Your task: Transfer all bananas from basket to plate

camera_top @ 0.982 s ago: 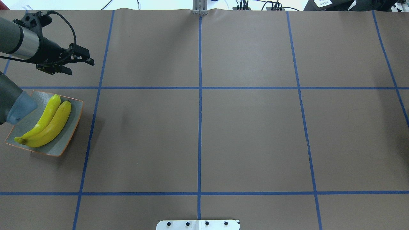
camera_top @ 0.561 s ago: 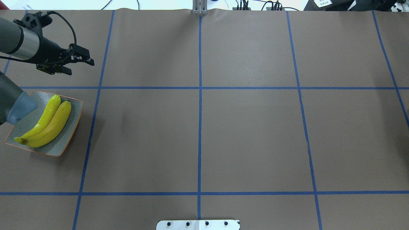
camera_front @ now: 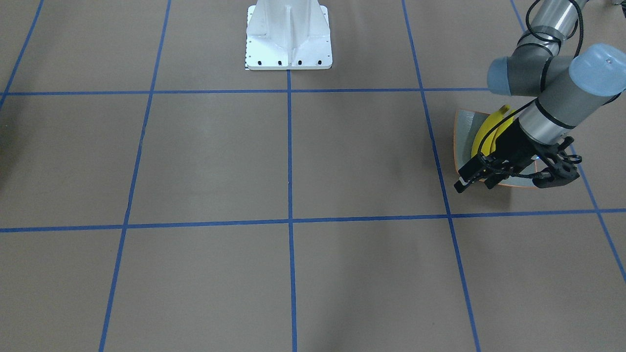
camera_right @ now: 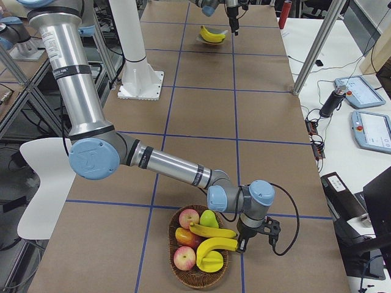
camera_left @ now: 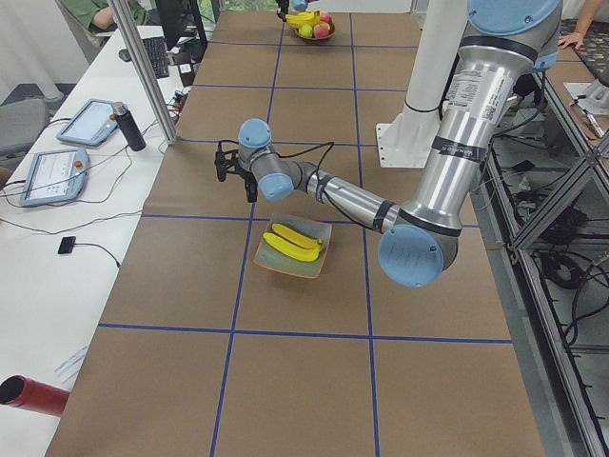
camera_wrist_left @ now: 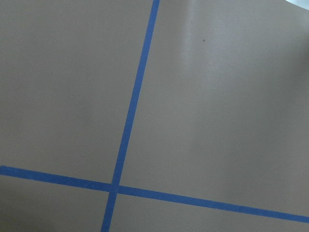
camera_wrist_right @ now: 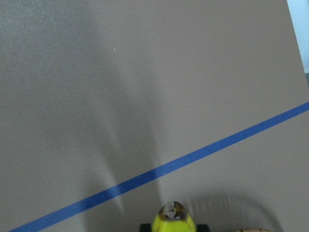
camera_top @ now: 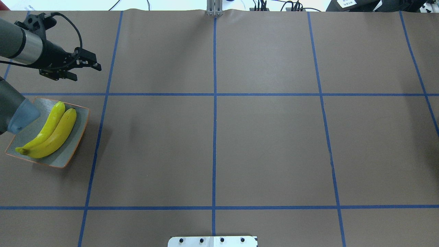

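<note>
Two yellow bananas (camera_top: 51, 132) lie side by side on the square grey-blue plate (camera_top: 68, 151) at the table's left end. My left gripper (camera_top: 87, 73) hovers beyond the plate, open and empty; in the front view it (camera_front: 472, 183) hangs in front of the plate (camera_front: 462, 132). In the right side view the wicker basket (camera_right: 183, 278) holds two more bananas. My right gripper (camera_right: 239, 243) is at the basket's rim, at the end of the front banana (camera_right: 217, 247). The right wrist view shows that banana's tip (camera_wrist_right: 174, 217) clamped between dark finger parts.
The basket also holds red apples (camera_right: 185, 258) and a green one (camera_right: 209, 218). The white robot base (camera_front: 288, 34) stands mid-table. Blue tape lines cross the brown table cover. Tablets and cables lie on the side bench (camera_right: 366, 128).
My left arm has not moved; its gripper stays open. The bananas on the plate have not moved.
</note>
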Controlling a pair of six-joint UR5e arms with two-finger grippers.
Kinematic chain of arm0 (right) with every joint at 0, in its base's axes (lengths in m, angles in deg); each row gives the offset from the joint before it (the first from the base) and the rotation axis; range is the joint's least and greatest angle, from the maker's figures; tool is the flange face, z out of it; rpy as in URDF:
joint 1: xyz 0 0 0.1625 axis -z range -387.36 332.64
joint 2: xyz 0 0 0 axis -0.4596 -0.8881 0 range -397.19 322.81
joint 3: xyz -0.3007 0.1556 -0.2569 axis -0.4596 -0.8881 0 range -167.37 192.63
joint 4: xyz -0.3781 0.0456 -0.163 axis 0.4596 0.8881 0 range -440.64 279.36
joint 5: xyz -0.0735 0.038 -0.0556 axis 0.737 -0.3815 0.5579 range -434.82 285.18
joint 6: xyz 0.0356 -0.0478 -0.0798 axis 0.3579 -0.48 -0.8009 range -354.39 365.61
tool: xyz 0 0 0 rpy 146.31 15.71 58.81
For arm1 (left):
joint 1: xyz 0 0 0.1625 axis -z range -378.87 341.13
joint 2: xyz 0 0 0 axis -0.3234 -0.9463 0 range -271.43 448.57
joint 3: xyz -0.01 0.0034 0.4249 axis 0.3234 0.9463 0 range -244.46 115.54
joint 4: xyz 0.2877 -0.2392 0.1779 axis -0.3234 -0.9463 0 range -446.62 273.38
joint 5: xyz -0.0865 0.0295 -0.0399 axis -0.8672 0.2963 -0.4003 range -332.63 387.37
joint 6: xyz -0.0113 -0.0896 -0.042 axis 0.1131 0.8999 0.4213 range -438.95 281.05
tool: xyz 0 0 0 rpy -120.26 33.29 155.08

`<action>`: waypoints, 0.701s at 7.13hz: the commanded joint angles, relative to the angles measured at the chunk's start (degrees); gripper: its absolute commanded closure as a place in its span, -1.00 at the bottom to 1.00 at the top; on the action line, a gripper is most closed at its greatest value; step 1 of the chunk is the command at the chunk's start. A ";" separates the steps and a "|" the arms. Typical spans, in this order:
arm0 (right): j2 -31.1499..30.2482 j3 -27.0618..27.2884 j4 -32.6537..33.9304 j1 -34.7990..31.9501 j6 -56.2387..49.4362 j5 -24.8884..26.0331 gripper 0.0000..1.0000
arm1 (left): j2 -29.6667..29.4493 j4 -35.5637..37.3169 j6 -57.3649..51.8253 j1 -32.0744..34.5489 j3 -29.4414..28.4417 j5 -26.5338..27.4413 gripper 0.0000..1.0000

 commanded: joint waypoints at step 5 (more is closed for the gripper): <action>-1.35 11.93 13.69 -6.03 -9.78 0.24 1.00 | 0.00 0.00 0.07 0.00 0.09 -0.05 -1.00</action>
